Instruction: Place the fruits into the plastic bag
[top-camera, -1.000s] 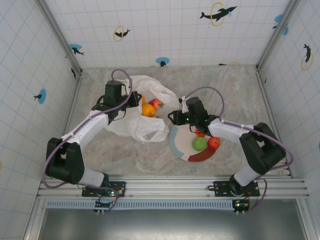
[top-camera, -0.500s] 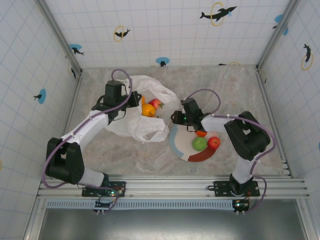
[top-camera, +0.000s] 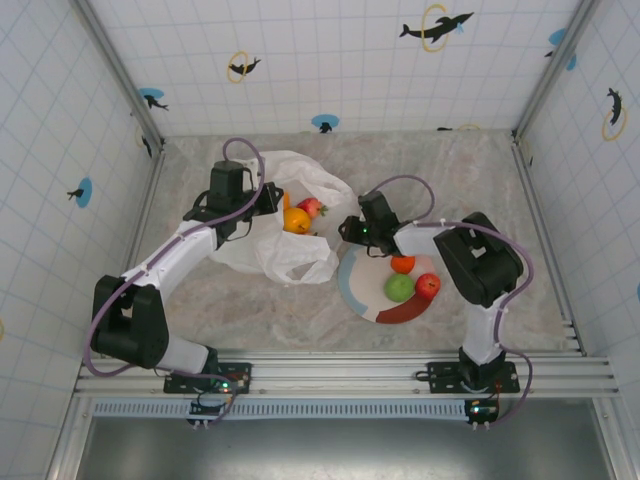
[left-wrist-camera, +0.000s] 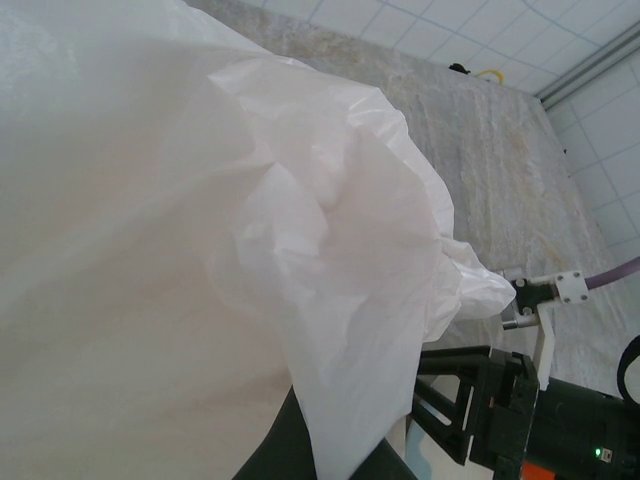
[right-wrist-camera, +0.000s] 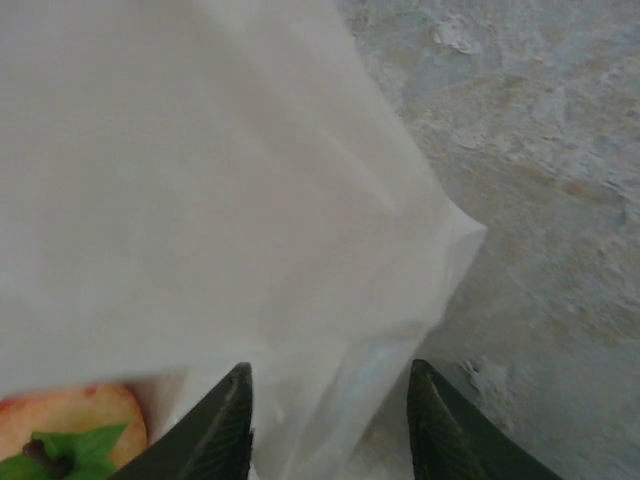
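The plastic bag (top-camera: 300, 180) lies crumpled at centre left, its mouth facing right. An orange (top-camera: 296, 221) and a red fruit (top-camera: 311, 207) rest in the opening. My left gripper (top-camera: 270, 200) is shut on a fold of the bag (left-wrist-camera: 300, 250), pinched at the bottom of the left wrist view (left-wrist-camera: 335, 442). My right gripper (top-camera: 346, 232) hovers at the bag's right edge, open, with the film (right-wrist-camera: 250, 200) hanging between its fingers (right-wrist-camera: 328, 372). A red fruit with a green leaf (right-wrist-camera: 65, 420) shows beside the left finger. Another orange (top-camera: 402, 264), a green apple (top-camera: 399, 288) and a red apple (top-camera: 428, 286) sit on the plate.
The round pink, grey and red plate (top-camera: 350, 285) lies right of the bag, under the right forearm. Tiled walls close in the marbled table on three sides. The right arm's black wrist (left-wrist-camera: 500, 410) shows close behind the bag in the left wrist view.
The right arm has folded in, its elbow swinging left and its wrist shifting slightly toward the bag, uncovering the orange on the plate. The left arm and bag have stayed put.
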